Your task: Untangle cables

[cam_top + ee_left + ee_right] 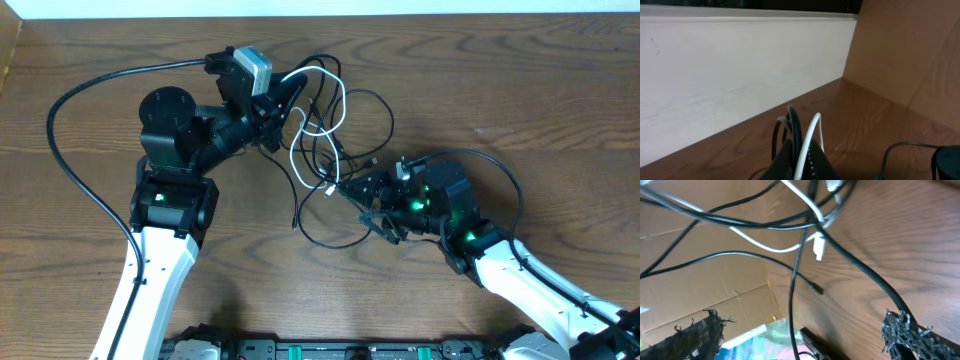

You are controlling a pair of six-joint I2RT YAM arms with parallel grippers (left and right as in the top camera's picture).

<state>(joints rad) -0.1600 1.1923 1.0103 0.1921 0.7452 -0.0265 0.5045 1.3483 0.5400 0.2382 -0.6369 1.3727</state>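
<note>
The cables (330, 130) hang as a loose tangle of thin black cords and one white cord (325, 100) from my left gripper, above the middle of the table. My left gripper (288, 98) is at the tangle's upper left edge. In the left wrist view it (801, 162) is shut on the white cord (810, 132) and on black cords (792, 122) that rise from its tips. My right gripper (370, 205) is at the tangle's lower right, open. In the right wrist view its fingers (700, 332) stand wide apart, and a black cord (792, 310) hangs between them untouched, below a white plug (818, 247).
A thick black arm wire (60, 130) loops across the table's left side. A white strip (400, 8) runs along the far edge, with a cardboard panel (10, 50) at the far left corner. The right arm's own wire (505, 180) arcs behind its wrist.
</note>
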